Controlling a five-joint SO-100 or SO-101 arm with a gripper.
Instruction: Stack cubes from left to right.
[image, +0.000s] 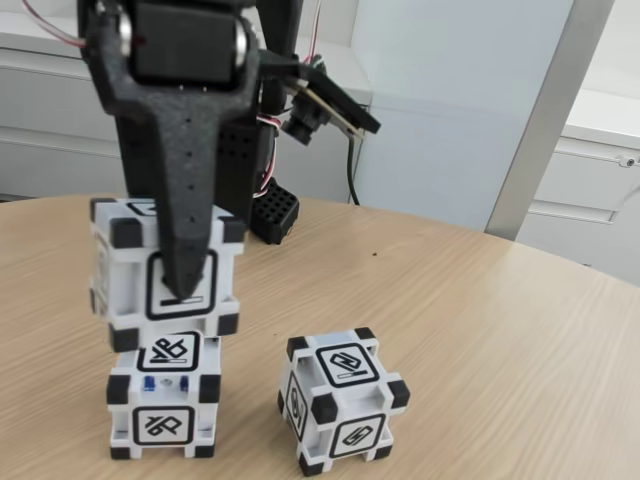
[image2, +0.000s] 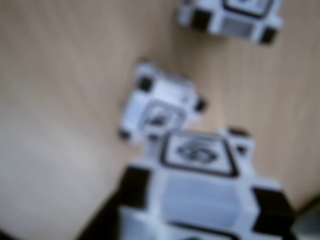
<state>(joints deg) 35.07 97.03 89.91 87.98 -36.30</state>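
Gripper (image: 180, 290): matte black printed plastic, grainy; jaws clenched on the upper cube (image: 165, 270), which sits on or just above the lower cube (image: 165, 400) at 8 o'clock in the fixed view. Third cube (image: 342, 400) loose on the table at 5 o'clock, rotated. All glossy white plastic, black corner blocks, framed glyphs. Table (image: 480, 330): light woodgrain, rounded edge. White cabinets (image: 600, 190) behind. Wrist view is blurred.

Three cubes (image: 166, 275) (image: 165, 400) (image: 343, 400); one table (image: 480, 330); one pincer (image: 185, 290).
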